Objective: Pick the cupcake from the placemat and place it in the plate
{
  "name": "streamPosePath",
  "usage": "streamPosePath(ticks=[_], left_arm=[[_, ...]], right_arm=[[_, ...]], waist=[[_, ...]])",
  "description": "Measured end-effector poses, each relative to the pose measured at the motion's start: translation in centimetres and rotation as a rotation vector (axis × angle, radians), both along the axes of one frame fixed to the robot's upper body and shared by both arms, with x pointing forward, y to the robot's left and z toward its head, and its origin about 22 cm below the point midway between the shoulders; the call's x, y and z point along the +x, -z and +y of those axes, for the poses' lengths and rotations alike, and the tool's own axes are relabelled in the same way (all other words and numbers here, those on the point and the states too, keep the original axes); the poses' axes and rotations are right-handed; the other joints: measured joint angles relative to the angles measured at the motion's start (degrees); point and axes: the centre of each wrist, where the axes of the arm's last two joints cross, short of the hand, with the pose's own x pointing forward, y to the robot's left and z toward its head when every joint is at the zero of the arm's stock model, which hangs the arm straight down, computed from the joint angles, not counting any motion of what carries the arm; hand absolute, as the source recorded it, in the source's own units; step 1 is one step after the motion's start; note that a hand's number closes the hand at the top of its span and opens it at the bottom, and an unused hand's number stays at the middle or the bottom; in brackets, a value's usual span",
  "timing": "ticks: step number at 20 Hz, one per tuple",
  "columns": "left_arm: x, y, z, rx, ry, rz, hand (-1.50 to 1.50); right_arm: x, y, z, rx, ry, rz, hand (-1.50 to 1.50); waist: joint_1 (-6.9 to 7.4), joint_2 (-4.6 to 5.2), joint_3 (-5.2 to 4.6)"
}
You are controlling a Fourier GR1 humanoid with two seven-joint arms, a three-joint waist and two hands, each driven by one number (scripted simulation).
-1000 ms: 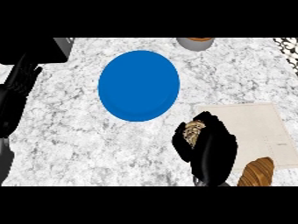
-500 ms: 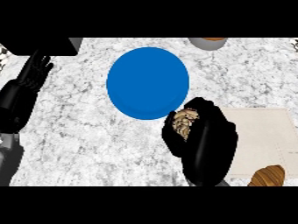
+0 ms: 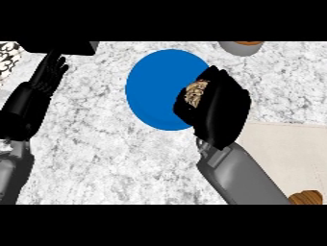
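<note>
Cupcake [image 3: 195, 91]: right hand [image 3: 220, 108] is curling around it, hiding most. Plate [image 3: 156, 89]: right edge is lying under that hand. Grey bowl [image 3: 239, 47] and brown item [image 3: 306, 197]: frame edges are cutting both off.

A black right hand [image 3: 216, 108] curls round a brown crumbly cupcake [image 3: 194, 91] over the three o'clock edge of a round blue plate [image 3: 156, 89] on the white marbled counter [image 3: 117, 158]. A beige cloth placemat [image 3: 294, 153] lies at five o'clock from the plate. The black left hand [image 3: 47, 77] rests open at nine o'clock, fingers up.
</note>
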Motion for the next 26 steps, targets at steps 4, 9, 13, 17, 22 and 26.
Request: streamPosePath(ticks=[4, 9, 13, 17, 22, 26], left_arm=[[0.2, 0.0, -0.6, -0.003, 0.010, -0.006, 0.00], [0.9, -0.4, -1.3, -0.005, 0.021, -0.004, 0.00], [1.1, -0.3, -1.1, -0.003, 0.027, -0.010, 0.00], [1.2, -0.7, -1.6, -0.007, 0.042, -0.015, 0.00], [1.5, -0.7, -1.8, 0.001, 0.044, -0.023, 0.00], [1.7, -0.7, -2.3, 0.004, 0.053, -0.022, 0.00]], right_arm=[[3.2, -0.1, -0.3, 0.018, 0.033, 0.040, 1.50], [6.7, 0.8, -0.6, 0.020, 0.076, 0.114, 1.50], [8.9, 2.0, -0.9, 0.029, 0.096, 0.182, 1.50], [10.6, 2.7, -1.9, 0.098, 0.134, 0.204, -1.50], [11.9, 3.9, -3.0, 0.214, 0.146, 0.177, -1.50], [12.5, 4.4, -3.1, 0.284, 0.137, 0.083, -1.50]], waist=[[0.50, 0.20, 0.02], [0.89, 0.49, 0.04], [1.48, 0.65, 0.04], [1.99, 0.83, 0.09], [2.48, 1.19, 0.15], [3.03, 1.24, 0.15]])
